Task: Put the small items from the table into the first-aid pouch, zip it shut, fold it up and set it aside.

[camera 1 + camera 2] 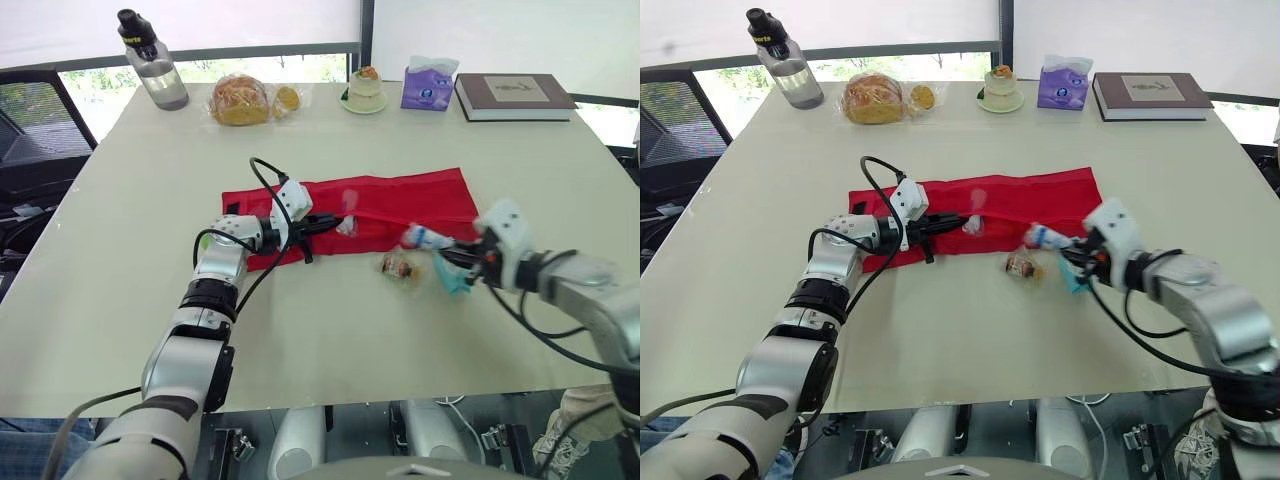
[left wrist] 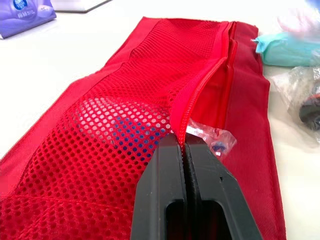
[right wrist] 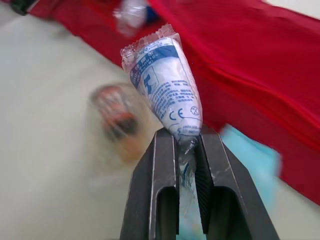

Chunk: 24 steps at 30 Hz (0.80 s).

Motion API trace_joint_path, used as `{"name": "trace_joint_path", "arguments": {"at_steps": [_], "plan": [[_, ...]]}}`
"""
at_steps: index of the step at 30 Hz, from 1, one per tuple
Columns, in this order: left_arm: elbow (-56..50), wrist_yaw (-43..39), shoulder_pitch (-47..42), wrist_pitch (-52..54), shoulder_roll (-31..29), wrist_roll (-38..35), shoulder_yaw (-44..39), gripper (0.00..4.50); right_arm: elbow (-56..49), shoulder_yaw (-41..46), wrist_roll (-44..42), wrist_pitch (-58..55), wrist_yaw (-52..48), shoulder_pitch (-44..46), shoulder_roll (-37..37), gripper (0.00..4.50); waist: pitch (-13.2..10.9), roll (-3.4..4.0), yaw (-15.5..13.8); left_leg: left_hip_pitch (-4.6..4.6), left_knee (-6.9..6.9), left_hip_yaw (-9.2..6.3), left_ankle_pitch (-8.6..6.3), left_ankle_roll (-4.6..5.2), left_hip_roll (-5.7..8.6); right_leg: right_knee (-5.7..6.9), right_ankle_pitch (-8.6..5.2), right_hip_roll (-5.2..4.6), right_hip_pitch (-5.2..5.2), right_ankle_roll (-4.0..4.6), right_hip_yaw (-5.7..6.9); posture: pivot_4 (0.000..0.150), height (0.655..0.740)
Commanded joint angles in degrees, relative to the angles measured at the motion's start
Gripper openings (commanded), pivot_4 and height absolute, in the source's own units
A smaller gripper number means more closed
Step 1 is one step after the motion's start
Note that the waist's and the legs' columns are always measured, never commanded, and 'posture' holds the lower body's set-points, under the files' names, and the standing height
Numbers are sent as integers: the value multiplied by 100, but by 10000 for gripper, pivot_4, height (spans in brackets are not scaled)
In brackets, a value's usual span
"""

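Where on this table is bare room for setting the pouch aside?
Free: the strip between the red mesh pouch and the far row, clear water bottle to brown hardcover book; also the near part of the cream table. Crowded: just before the pouch, around the small clear-wrapped item and the teal packet.

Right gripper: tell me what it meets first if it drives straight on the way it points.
Probably the red mesh first-aid pouch: the white wrapped packet the right gripper holds would touch its near edge first, though depth is unclear.

far edge: bottle (image 1: 155,70) | bagged bread (image 1: 240,100) | cake (image 1: 367,88) | tissue pack (image 1: 428,88) | book (image 1: 515,95)
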State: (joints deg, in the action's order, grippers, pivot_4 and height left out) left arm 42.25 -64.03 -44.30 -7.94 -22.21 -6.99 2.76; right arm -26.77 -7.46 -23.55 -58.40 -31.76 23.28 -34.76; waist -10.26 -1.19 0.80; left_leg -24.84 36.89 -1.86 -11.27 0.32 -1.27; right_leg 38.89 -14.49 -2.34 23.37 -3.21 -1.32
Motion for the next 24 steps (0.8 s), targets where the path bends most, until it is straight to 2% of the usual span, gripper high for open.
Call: {"name": "trace_joint_path", "arguments": {"at_steps": [1, 4, 12, 24], "plan": [[-523, 85, 71, 88, 48, -146, -43, 0, 84, -512, 401, -191, 435, 377, 243, 121, 0, 0, -15, -3, 1, -2, 0, 0, 0, -1, 0, 0, 0, 0, 2, 1500, 7332], [-864, 140, 238, 223, 119, -167, -1, 0, 270, -747, 563, -353, 670, 635, 564, 121, 0, 0, -18, -5, 6, 2, 0, 0, 3, -2, 1, -4, 0, 0, 0, 1500, 7332], [-1484, 208, 592, 498, 185, -165, 71, 0, 841, -482, 971, -757, 1544, 909, 1383, 121, 0, 0, -2, -3, 5, -2, 0, 0, 3, 3, 1, -5, 0, 1, 4, 1500, 7332], [-1536, 48, 651, 403, 230, -130, 311, 0, 1798, -585, 1600, 30, 2273, 1179, 2662, 121, 1, 2, 4, -1, 3, 0, 0, 0, 3, 3, 1, -4, 1, 1, 2, 1500, 7332]]}}
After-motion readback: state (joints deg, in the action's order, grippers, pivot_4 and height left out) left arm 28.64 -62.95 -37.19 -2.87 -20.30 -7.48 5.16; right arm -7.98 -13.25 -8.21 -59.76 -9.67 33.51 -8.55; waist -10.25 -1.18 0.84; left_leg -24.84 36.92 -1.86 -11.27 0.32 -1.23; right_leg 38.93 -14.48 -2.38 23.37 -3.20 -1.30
